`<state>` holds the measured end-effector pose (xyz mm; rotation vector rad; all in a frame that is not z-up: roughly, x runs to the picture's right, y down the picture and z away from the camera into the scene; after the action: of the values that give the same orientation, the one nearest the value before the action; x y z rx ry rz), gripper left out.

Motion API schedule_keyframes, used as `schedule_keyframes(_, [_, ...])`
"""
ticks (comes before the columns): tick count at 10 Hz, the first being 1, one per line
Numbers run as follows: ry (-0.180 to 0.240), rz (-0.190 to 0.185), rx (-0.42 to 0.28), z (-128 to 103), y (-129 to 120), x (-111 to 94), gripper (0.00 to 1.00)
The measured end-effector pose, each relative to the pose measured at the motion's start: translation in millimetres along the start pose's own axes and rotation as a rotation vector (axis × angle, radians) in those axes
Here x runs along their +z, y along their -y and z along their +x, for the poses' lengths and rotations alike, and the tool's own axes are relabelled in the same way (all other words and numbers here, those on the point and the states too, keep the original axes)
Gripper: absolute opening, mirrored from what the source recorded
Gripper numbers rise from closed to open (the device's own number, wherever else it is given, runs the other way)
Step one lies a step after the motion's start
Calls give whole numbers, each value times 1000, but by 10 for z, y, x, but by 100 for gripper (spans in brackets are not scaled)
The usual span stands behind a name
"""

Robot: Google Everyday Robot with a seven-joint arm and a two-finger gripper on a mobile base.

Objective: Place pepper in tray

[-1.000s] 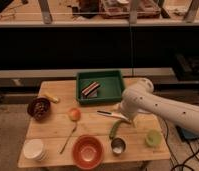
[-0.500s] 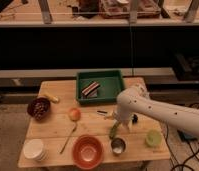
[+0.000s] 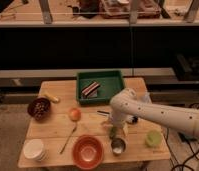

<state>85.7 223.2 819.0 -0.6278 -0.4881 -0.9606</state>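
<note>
Nothing placed yet: the small olive-green pepper (image 3: 113, 133) sat beneath the gripper (image 3: 115, 126), its grip impossible to tell, apart from the rectangular dark-green plastic tray (image 3: 112, 89).

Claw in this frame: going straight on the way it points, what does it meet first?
Probably the small curved olive-green pepper lying on the wooden table, directly under the downward-pointing claw; depth is unclear.

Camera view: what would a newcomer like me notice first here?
The big white robot arm reaching in from the right grabs attention first, its gripper lowered right over the small olive-green pepper near the wooden table's front middle. Next come the rectangular dark green plastic tray at the table's back edge and the round orange bowl at the front.
</note>
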Motion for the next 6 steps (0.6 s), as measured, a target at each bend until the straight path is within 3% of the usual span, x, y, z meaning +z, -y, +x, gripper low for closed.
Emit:
schedule_keyframes(2, [17, -24, 17, 8, 46, 49, 70])
schedule_keyframes(6, [36, -41, 50, 39, 42, 94, 29])
